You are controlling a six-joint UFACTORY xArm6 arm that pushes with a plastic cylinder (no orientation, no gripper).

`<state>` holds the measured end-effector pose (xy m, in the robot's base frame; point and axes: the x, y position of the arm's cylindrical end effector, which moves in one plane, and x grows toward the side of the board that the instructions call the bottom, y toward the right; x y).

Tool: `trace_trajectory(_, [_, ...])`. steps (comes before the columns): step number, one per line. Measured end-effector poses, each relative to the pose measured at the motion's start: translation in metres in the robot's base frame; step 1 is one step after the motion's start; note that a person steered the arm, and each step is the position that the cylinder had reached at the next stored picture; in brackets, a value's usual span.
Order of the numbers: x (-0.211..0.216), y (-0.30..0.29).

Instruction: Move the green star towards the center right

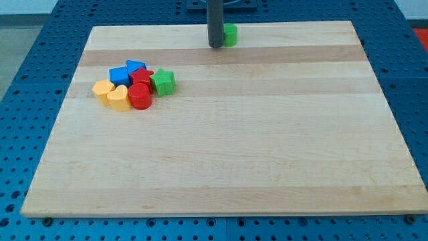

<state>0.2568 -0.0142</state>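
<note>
The green star (162,82) lies on the wooden board (267,134) at the left, on the right side of a cluster of blocks. My tip (215,46) is at the view's top centre, far above and to the right of the star. It stands just left of a second green block (230,34), partly hidden behind the rod; it is a cylinder.
The cluster left of the star holds a blue cube (120,75), a blue triangle (135,66), a red block (142,77), a red cylinder (140,96), a yellow heart (118,98) and a yellow block (102,89). The board's top edge (301,22) runs close behind my tip.
</note>
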Motion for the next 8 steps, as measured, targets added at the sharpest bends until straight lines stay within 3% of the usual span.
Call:
trace_trajectory(2, [0.003,-0.010])
trace_trajectory(8, [0.047,-0.227])
